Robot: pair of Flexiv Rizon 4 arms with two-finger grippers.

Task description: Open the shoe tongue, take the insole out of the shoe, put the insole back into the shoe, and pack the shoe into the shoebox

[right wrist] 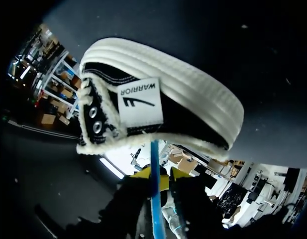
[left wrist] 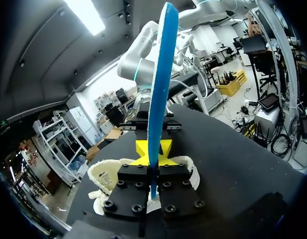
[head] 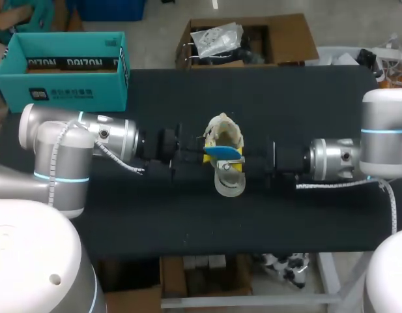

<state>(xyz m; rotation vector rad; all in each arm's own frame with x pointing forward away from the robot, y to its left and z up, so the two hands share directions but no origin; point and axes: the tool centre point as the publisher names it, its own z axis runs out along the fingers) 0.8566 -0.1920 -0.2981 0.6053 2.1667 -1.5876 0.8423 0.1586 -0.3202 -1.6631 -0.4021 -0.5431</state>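
Note:
A cream and black shoe [head: 225, 134] stands upright at the middle of the black table [head: 305, 215]. A blue insole [head: 221, 151] is held just above it, between my two grippers. My left gripper [head: 199, 154] comes in from the left and is shut on the insole [left wrist: 160, 74], which stands edge-on out of its fingers, with the shoe [left wrist: 106, 174] standing under them. My right gripper [head: 243, 158] meets it from the right. Its fingers stand on either side of the insole [right wrist: 154, 209], and a narrow gap shows on one side. The right gripper [right wrist: 160, 179] is open, with the shoe [right wrist: 193, 94] close ahead.
A teal shoebox [head: 64, 68], open at the top, stands at the table's far left corner. Bare black tabletop lies in front of and behind the shoe.

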